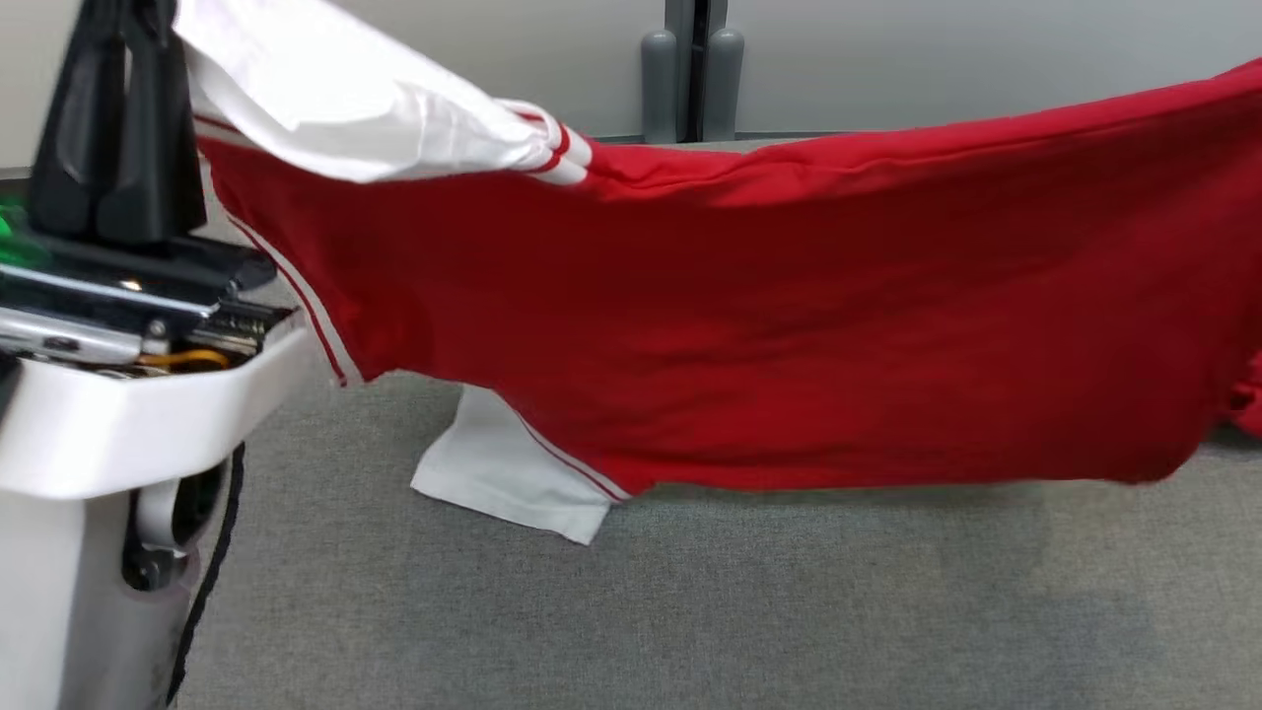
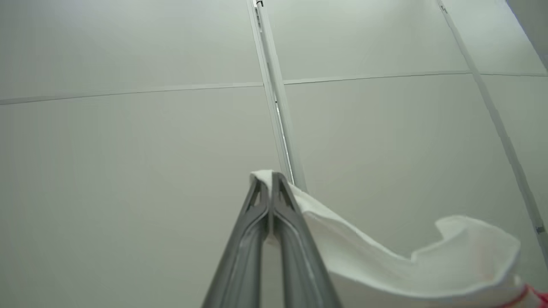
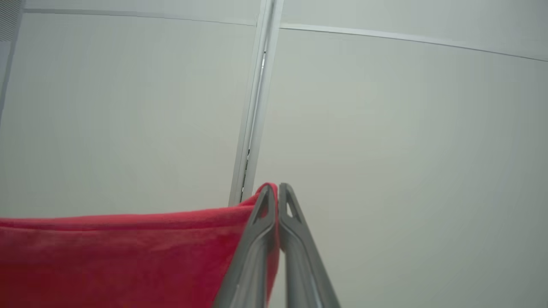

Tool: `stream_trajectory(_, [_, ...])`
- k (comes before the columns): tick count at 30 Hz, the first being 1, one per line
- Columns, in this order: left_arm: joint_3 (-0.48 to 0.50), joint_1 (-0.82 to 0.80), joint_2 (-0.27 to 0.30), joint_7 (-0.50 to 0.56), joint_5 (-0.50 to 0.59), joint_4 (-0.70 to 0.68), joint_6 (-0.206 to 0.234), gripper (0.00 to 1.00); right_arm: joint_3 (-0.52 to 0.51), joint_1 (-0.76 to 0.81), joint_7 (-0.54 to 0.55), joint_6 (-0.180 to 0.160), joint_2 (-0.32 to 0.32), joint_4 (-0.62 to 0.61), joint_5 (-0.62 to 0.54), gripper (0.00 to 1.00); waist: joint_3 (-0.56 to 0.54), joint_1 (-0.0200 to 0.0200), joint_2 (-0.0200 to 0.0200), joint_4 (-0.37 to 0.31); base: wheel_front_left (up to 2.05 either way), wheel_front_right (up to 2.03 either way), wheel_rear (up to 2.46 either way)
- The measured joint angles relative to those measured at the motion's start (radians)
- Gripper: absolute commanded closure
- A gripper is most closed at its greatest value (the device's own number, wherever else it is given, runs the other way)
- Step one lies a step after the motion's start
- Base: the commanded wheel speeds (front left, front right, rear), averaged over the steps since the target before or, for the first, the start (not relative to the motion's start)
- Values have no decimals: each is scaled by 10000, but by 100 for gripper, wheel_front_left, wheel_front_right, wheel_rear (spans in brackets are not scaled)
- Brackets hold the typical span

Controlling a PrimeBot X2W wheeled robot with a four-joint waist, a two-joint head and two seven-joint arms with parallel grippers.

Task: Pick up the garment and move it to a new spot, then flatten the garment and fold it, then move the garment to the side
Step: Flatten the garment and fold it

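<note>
Red, white-sleeved garment, perhaps a jersey, pinched by left hand and right hand.

Red shirt hangs spread across view, barring straight reach toward wall and two grey posts. Lower white sleeve touches grey surface, closing passage beneath at left. Hem right of sleeve appears lifted; gap uncertain. Near strip of surface open. Pale forearm blocks lower-left corner.
</note>
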Motion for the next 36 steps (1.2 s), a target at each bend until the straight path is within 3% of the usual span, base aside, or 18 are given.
stream_trajectory(9, [-150,-1034,50,646,-27,-261,-90,100,-360,-291,334,0,184,-326,318,100,-88,1,0,-71,0,0,0])
stream_trajectory(16, [-259,-2611,-295,698,-616,1615,-518,100,-209,-1324,207,0,290,924,709,100,408,1,0,-47,0,0,0])
stream_trajectory(22, [-499,-5206,-780,265,-784,4683,-1060,100,443,-3621,-280,-2,151,2940,732,100,1167,0,0,3,0,0,0])
stream_trajectory(30, [-407,-8352,-1120,-802,-608,8395,-1406,100,1812,-7048,-1789,0,497,6395,677,100,1852,0,0,-86,0,0,0])
stream_trajectory(32, [-439,-8750,-1344,-934,-637,9722,-1522,100,2405,-7935,-2337,-2,610,7981,671,100,1956,0,-1,-90,0,0,0])
stream_trajectory(36, [-493,-8763,-1601,-1009,-711,11338,-1672,100,3164,-8662,-2792,0,874,10023,807,100,2130,1,-1,-33,0,0,0])
